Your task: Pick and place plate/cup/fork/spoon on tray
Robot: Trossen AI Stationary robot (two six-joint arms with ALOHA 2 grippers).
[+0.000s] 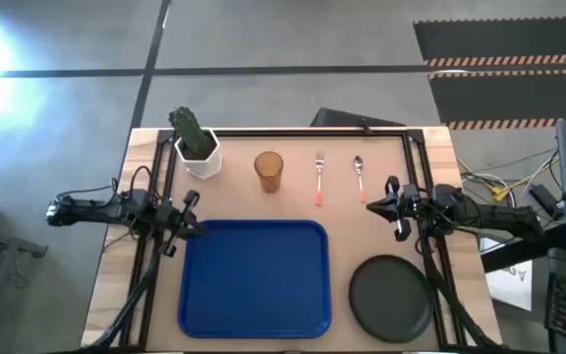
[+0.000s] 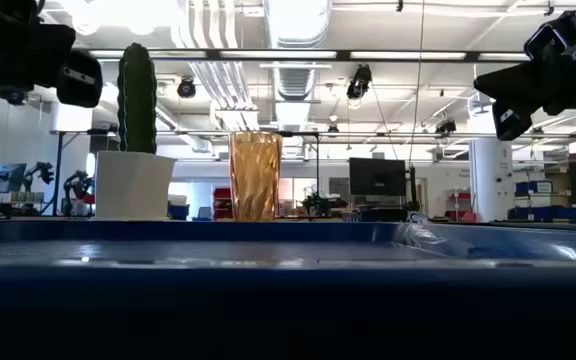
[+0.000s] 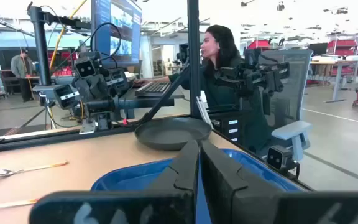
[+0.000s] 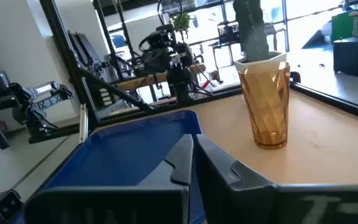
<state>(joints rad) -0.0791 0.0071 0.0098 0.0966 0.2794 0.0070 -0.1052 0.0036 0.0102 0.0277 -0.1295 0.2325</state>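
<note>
The blue tray [image 1: 254, 277] lies at the table's near middle. The dark plate [image 1: 391, 297] rests on the table right of it. The amber cup [image 1: 268, 171] stands upright beyond the tray, with the fork [image 1: 318, 179] and the spoon [image 1: 359, 176] lying to its right. My left gripper [image 1: 197, 228] hovers at the tray's far left corner, shut and empty. My right gripper [image 1: 373, 206] hovers near the tray's far right corner, below the spoon, shut and empty. The cup also shows in the right wrist view [image 4: 265, 106].
A white pot with a green cactus [image 1: 196, 144] stands at the table's far left, next to the cup. A black frame rail [image 1: 303, 132] runs along the far edge. A person [image 3: 219, 59] sits beyond the table's right side.
</note>
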